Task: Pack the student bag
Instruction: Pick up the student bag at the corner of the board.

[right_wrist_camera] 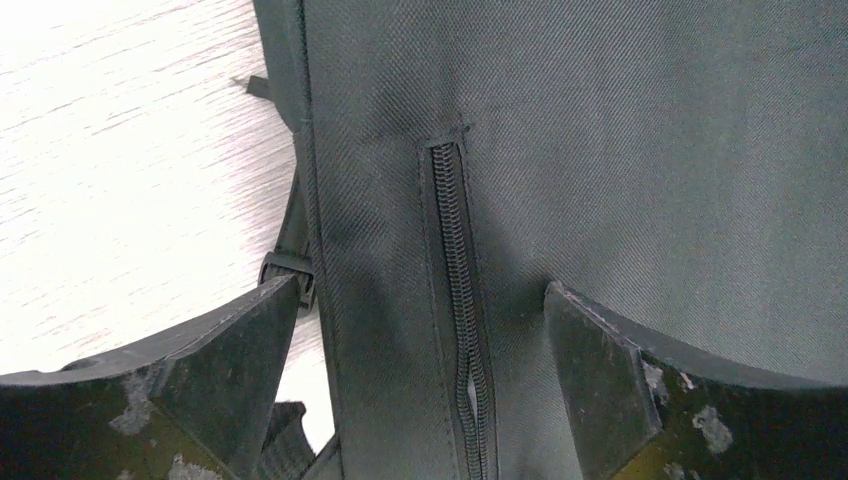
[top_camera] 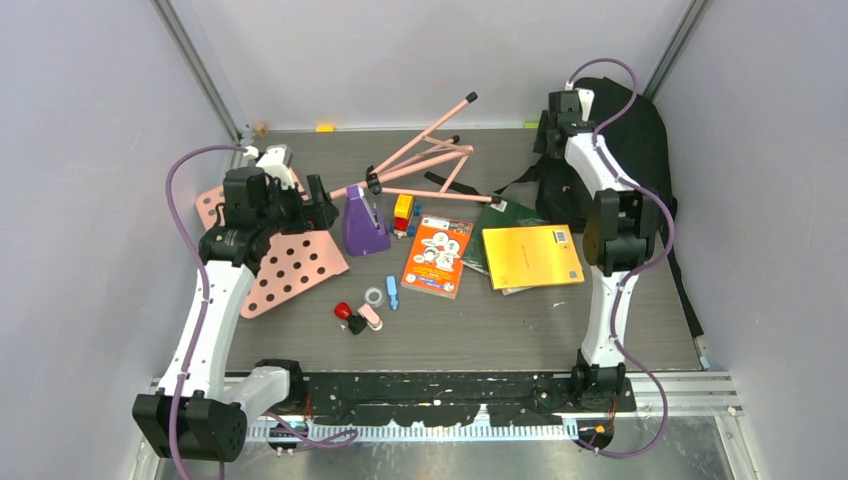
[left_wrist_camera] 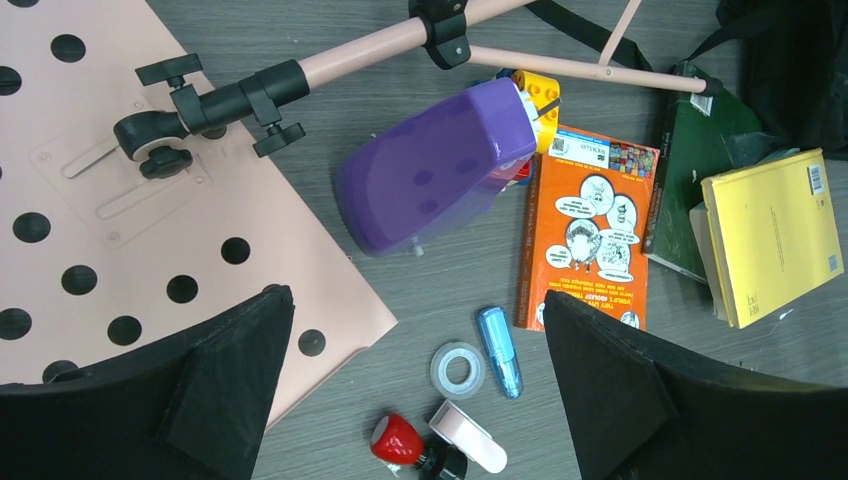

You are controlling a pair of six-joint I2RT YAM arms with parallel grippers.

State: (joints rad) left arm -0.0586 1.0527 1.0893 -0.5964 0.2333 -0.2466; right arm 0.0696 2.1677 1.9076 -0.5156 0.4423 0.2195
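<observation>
Nearest the arm bases, at about 6 o'clock on the table [top_camera: 480, 330], lies a cluster of small pieces: a red cap [top_camera: 343, 310], a pink clip [top_camera: 370, 317], a tape ring [top_camera: 374, 296] and a blue tube [top_camera: 392, 292]. They sit loose and apart, probably waiting to be packed.

Further back, at 9 o'clock, the left tool [left_wrist_camera: 415, 298] hovers over the edge of a pink board [top_camera: 290, 265]. It is spread fully and holds nothing. Its camera looks down on the purple dispenser [left_wrist_camera: 430, 175], so it seems placed to choose a first item.

At the centre, an orange book [top_camera: 438, 255] lies flat. At its 3 o'clock, a yellow book [top_camera: 532, 256] rests on top of a green book [top_camera: 510, 215]. At 12 o'clock from the dispenser lies an unfolded pink stand [top_camera: 420, 160], with toy blocks [top_camera: 403, 212] just beside the dispenser.

Farthest, at 1 to 2 o'clock, the bag [top_camera: 640, 130] is slumped in the far right corner. The right tool [right_wrist_camera: 420, 288] hangs close over its fabric, jaws wide and empty, straddling a zip [right_wrist_camera: 455, 250] that looks closed over most of its visible length. That pose suggests it is there to open the bag, since nothing can go in until the zip is undone.
</observation>
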